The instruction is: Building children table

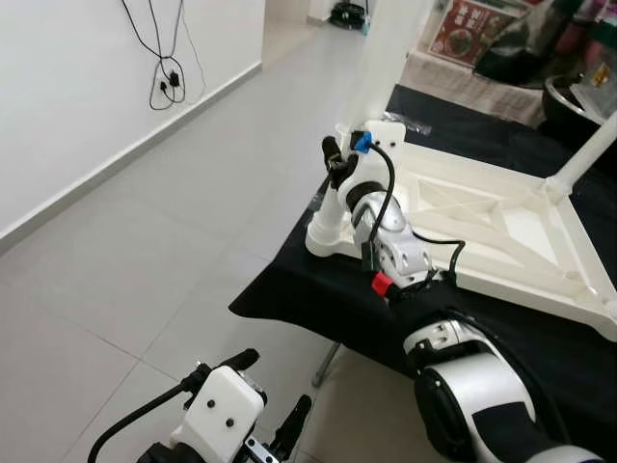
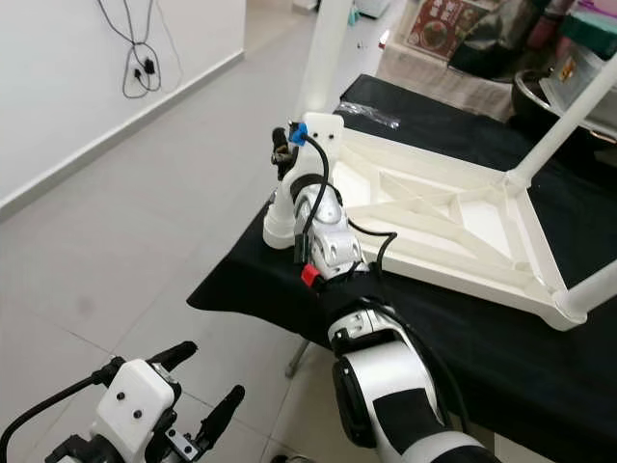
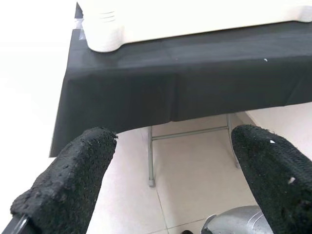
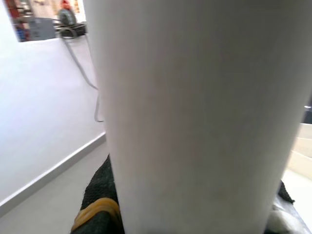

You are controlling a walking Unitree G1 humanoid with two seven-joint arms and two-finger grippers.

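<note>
Right hand (image 2: 281, 147) clamped round white table leg (image 4: 195, 117), left hand (image 3: 170, 180) spread wide in front of black-draped table (image 3: 170, 87)

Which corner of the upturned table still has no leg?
The far-left corner socket, by the right gripper; the other corners in view carry upright white legs.

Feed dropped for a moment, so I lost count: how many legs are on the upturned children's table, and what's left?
Done: three white legs stand up from the white plastic tabletop frame, lying upside down on the black cloth.
In hand: the right gripper is at the nearest standing leg, seemingly seating it.
Left: the far-left corner socket looks empty. The left gripper hangs open, in front of the table at about tabletop height.
</note>
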